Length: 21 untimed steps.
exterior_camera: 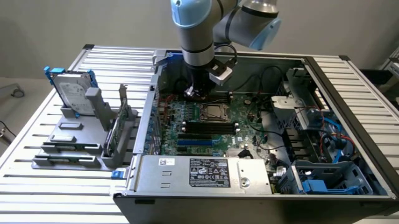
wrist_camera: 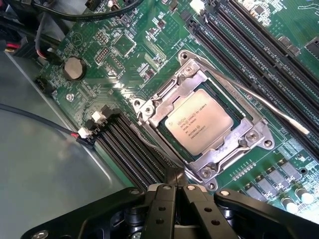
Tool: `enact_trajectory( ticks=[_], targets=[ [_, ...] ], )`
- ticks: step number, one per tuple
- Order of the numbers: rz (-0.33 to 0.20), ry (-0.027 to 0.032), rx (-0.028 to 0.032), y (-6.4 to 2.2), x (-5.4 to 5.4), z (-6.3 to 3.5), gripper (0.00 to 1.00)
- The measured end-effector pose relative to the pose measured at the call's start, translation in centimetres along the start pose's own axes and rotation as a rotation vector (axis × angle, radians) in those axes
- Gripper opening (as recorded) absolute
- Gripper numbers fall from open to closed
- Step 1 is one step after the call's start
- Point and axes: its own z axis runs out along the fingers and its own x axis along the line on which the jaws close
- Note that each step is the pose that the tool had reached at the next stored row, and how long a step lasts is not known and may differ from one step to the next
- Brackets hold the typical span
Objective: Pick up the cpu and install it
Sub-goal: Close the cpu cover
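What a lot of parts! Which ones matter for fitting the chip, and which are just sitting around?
In the job:
- cpu, lying inside the socket frame
- socket frame around it
- the arm's fingers, shut, close to the socket frame

Just lying about:
- hard drive, on the rack outside the case
- power supply
- coin battery
- memory slots

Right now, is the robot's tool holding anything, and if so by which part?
Nothing is held. The tool is shut and empty; the cpu lies in the socket.
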Motion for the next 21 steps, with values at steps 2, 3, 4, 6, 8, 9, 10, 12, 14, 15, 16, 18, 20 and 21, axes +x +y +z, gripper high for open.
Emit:
enact_trajectory(
  ticks=[2, 3, 4, 6, 8, 9, 10, 12, 14, 15, 16, 18, 20, 21],
  targets=[
    [0.001, -0.0011, 0.0002, 0.02, 0.05, 0.02, 0.11],
    [0.001, -0.0018, 0.0003, 0.04, 0.06, 0.03, 0.11],
    [0.002, -0.0027, 0.0005, 0.05, 0.08, 0.04, 0.11],
    [0.003, -0.0043, 0.001, 0.09, 0.12, 0.05, 0.11],
    [0.004, -0.0058, 0.0015, 0.12, 0.16, 0.07, 0.11],
    [0.004, -0.0064, 0.0018, 0.14, 0.18, 0.08, 0.11],
    [0.005, -0.0071, 0.0021, 0.17, 0.2, 0.09, 0.11],
    [0.006, -0.0083, 0.0028, 0.21, 0.24, 0.1, 0.11],
    [0.006, -0.0095, 0.0034, 0.26, 0.28, 0.12, 0.11],
    [0.006, -0.0102, 0.004, 0.28, 0.3, 0.12, 0.11],
    [0.007, -0.011, 0.0046, 0.3, 0.32, 0.13, 0.11],
    [0.008, -0.0126, 0.0062, 0.33, 0.36, 0.14, 0.11],
    [0.009, -0.0152, 0.0087, 0.38, 0.41, 0.15, 0.11],
    [0.009, -0.0167, 0.01, 0.41, 0.43, 0.16, 0.11]
  ],
)
